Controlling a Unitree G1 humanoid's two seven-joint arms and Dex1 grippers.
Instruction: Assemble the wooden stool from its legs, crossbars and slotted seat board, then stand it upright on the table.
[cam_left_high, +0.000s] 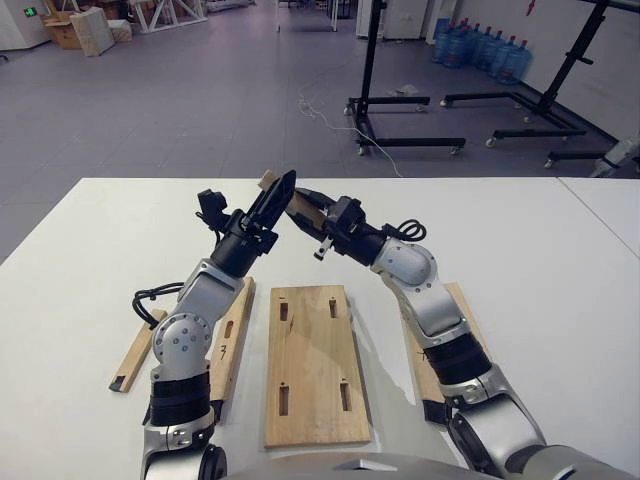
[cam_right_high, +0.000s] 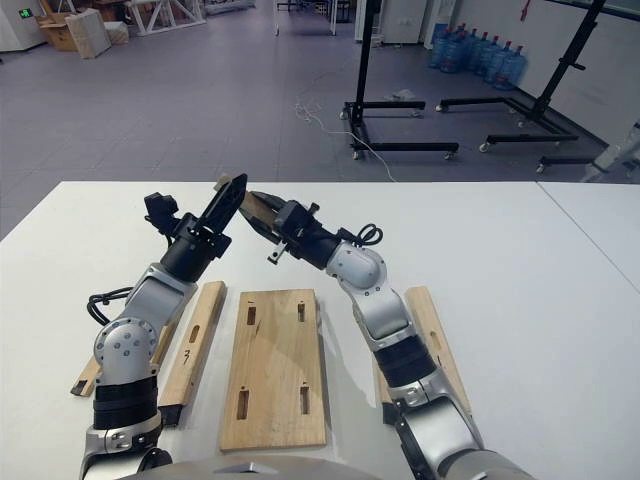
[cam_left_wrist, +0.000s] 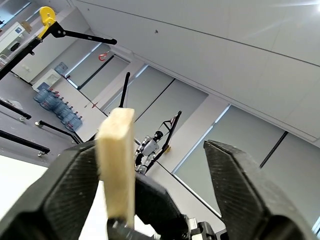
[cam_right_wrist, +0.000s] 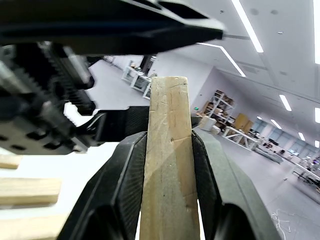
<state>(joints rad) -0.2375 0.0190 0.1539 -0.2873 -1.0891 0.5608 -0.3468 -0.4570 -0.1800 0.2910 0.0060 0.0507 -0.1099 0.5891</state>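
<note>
Both arms raised over the far middle of the white table (cam_left_high: 560, 300), grippers meeting tip to tip above it. Right gripper (cam_right_wrist: 169, 145) clamped on a pale wooden piece (cam_right_wrist: 167, 100), one finger flat on each broad face; the piece sticks out past the fingertips toward the left arm. Left gripper (cam_left_wrist: 150, 150) with fingers apart around the free end of that piece; the wood lies against one finger, the other finger stands clear of it. Slotted seat board (cam_left_high: 312, 365) flat on the table, near centre between the arms, four slots showing. Just left of it a long plank (cam_left_high: 232, 335) lies flat, partly under the left arm, bearing a small dark handwritten mark, too small to read. Farther left a shorter plank (cam_left_high: 135, 352). Right of the board another plank (cam_left_high: 462, 315), partly under the right arm. Behind the table: black wheeled stands (cam_left_high: 400, 100), blue water bottles (cam_left_high: 480, 45), green sign (cam_left_high: 30, 12), lettering unreadable
</note>
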